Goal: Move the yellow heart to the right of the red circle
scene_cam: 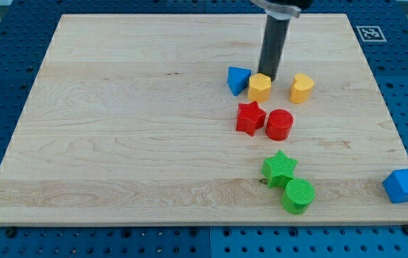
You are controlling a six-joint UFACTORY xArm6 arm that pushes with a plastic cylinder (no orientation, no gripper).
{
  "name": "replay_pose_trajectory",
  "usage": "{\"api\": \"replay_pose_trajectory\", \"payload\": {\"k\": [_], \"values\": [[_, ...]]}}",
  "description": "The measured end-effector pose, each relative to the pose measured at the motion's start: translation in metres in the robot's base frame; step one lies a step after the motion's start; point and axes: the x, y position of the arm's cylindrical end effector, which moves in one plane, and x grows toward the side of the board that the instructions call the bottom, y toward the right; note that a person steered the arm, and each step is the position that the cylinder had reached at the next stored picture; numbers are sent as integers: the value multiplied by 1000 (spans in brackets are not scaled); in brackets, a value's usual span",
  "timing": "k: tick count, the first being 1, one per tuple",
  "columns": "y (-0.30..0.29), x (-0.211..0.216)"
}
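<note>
The yellow heart (302, 87) lies in the upper right part of the board, above and to the right of the red circle (279, 124). My tip (269, 77) stands at the top edge of a yellow hexagon (259, 87), left of the heart and apart from it. A red star (250, 117) lies against the left side of the red circle.
A blue triangle (238, 79) touches the yellow hexagon's left side. A green star (280, 169) and a green circle (298, 196) lie below the red circle. A blue block (404, 185) sits on the wooden board's edge at the view's right.
</note>
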Motion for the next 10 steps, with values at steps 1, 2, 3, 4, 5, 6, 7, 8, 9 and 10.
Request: {"api": "replay_pose_trajectory", "payload": {"k": [1, 2, 3, 4, 5, 6, 7, 8, 9, 10], "values": [[14, 4], [23, 4], [26, 4], [26, -3], [27, -5], [44, -2], [67, 14], [79, 42], [80, 67], [80, 78]]}}
